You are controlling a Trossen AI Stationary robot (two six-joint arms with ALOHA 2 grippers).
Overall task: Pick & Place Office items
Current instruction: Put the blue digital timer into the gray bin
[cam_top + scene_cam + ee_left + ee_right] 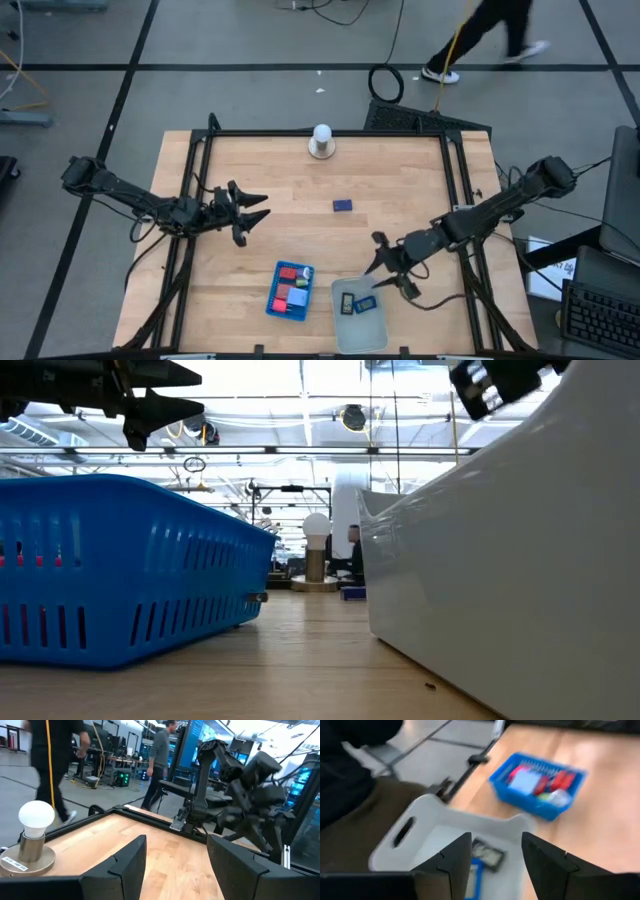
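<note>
My left gripper (262, 207) (177, 842) hovers open over the table's left half, holding nothing. My right gripper (385, 268) (496, 840) is open too, above the far rim of the clear tray (358, 318) (427, 827). In that tray lie a black rectangular piece (488, 854) and a blue piece (474, 874). The blue tray (290, 291) (540, 782) holds red blocks (290, 272), a light blue rectangle (525, 781) and a green bit (281, 293). One dark blue rectangle (342, 205) (352, 593) lies flat on the table's middle.
A white ball on a round base (321, 140) (34, 840) stands at the middle of the far edge. Black frame rails run along the table's sides (190, 200). Bare wood lies between the arms. People move in the room beyond the table (160, 760).
</note>
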